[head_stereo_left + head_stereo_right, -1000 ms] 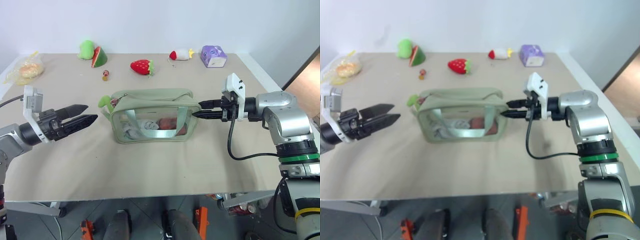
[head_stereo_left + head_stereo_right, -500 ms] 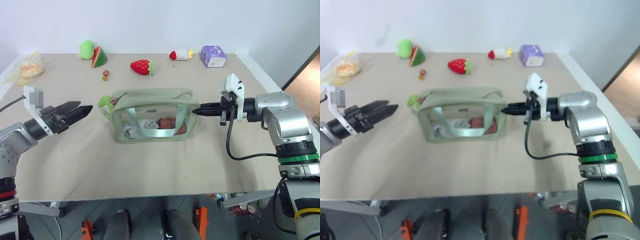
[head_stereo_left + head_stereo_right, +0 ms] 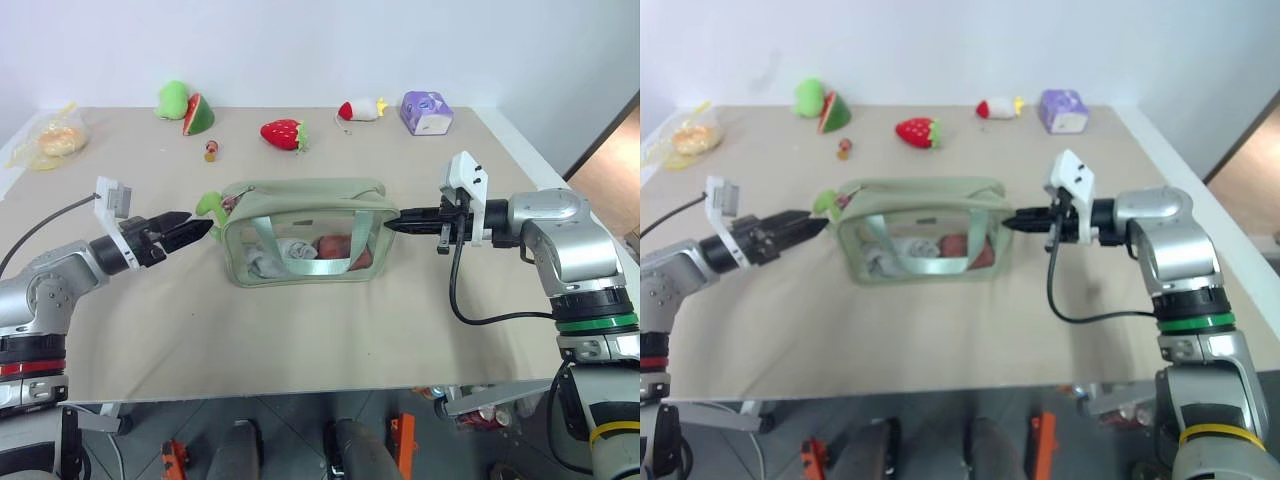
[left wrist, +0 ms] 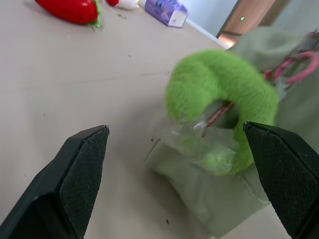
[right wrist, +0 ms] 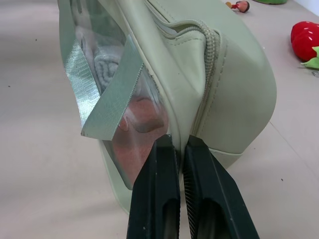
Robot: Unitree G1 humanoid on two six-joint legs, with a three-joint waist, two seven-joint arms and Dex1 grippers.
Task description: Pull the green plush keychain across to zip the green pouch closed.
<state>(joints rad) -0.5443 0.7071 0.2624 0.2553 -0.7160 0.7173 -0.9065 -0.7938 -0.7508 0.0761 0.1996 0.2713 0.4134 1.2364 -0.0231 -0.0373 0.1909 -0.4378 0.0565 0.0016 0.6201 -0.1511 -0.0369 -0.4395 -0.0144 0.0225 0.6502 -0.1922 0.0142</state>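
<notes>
The left tool [image 3: 192,228] has come in toward the pouch [image 3: 305,232] over the last second: a moment ago it hung well out from the pouch's left end, and now its tips sit just beside that end. Its fingers [image 4: 82,164] are spread wide, and the left wrist view shows the keychain [image 4: 224,99], a bright green curved plush piece, lying between them but not yet touched. The keychain hangs at the pouch's upper left corner, joined to the zipper pull, so the zipper appears to be at its open end.

The pouch itself sits in the middle of the worktop [image 3: 300,320], where it sat before, with its clear side panel and strap facing the robot.

At the pouch's right end, the right tool [image 3: 392,221] has gone from slightly parted to pressed together. The right wrist view shows its tips shut at the pouch's end seam, beside the clear panel; whether they pinch a fold of fabric or only touch it, I cannot tell.

So, as I read it, the right side is bracing the pouch, and the left is a small advance and a squeeze away from taking the keychain for the pull across.
</notes>
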